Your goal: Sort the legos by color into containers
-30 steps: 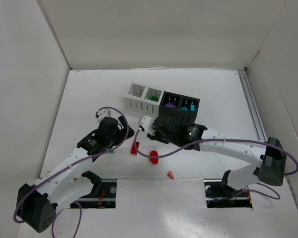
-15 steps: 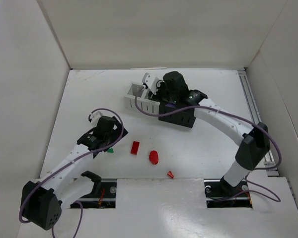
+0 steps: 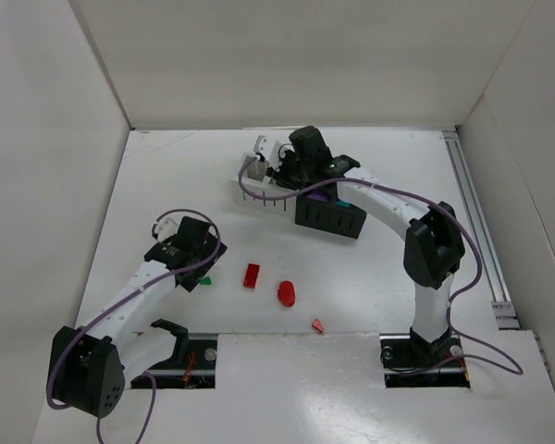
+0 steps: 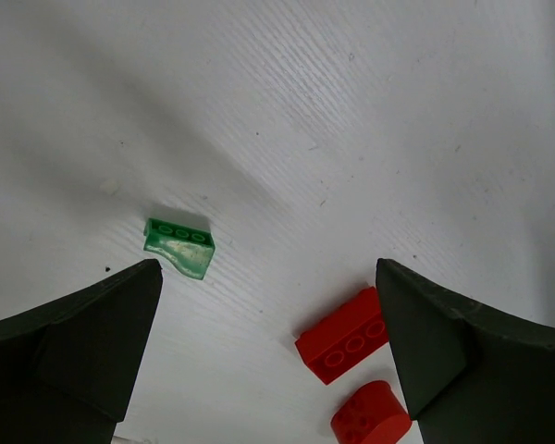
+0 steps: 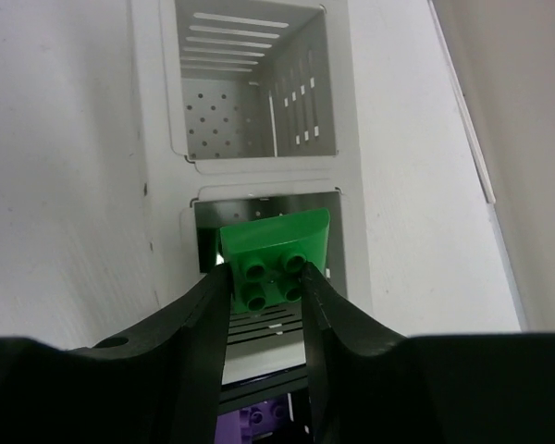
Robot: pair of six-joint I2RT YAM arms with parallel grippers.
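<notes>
Green lego (image 5: 276,242) pinched by R pincer (image 5: 264,283), arm stretched over containers (image 5: 154,111).

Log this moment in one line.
right jaws: shut on green lego over white cup | left jaws: open above loose green brick | red brick: unsorted

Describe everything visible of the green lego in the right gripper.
The green lego is a small glossy plastic piece with a smooth sloped face and four round studs turned toward the wrist camera. The right gripper is shut on it, clamping it at both sides. It hangs over the opening of the second white cup, next to the empty end cup. Whether it touches the rim cannot be told.
</notes>
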